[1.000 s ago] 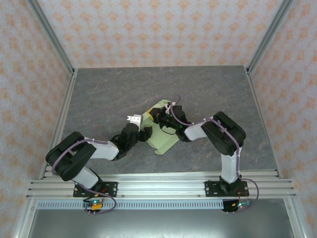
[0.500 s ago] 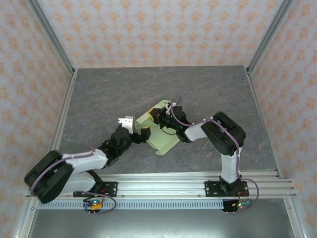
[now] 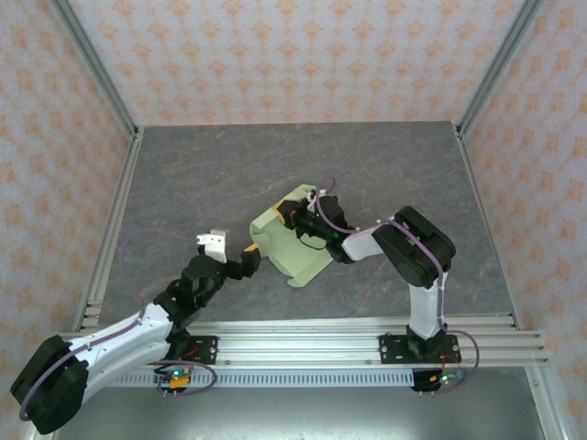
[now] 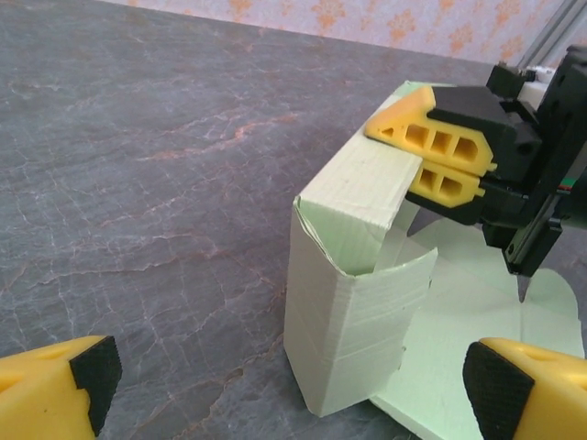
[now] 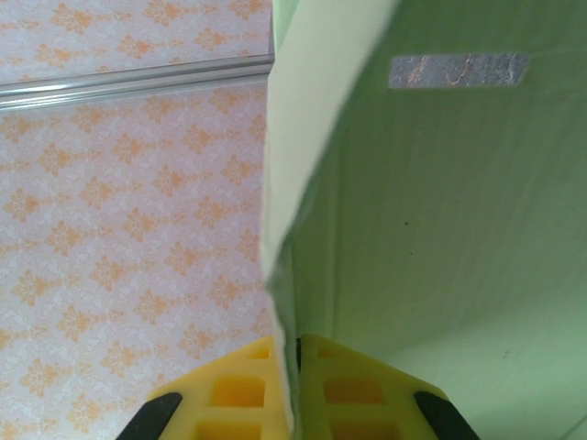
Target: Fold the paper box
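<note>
The dark grey marbled table (image 3: 202, 174) takes up the floor of the enclosure, with pale walls printed in orange motifs (image 3: 293, 55) around it. Near the middle of the table lies the pale light-green thin card paper box (image 3: 298, 257), partly formed: its base panel lies flat on the surface, and along its left side a wall stands upright with a flap bent over at the top. From the left wrist, the paper box (image 4: 358, 302) shows this raised corner as a hollow, open-topped fold, with a rounded flap lying flat on the far right. From the right wrist, the card (image 5: 440, 211) rises edge-on, a small slot cut through one panel.

The right gripper (image 3: 295, 217) reaches in from the right, its yellow fingers pressed together on the top of the standing wall (image 4: 417, 163), the thin card pinched between them (image 5: 295, 385).

The left gripper (image 3: 249, 259) is raised above the table just beside the box's left wall, its black-padded yellow fingers spread wide (image 4: 293, 378), holding nothing.
</note>
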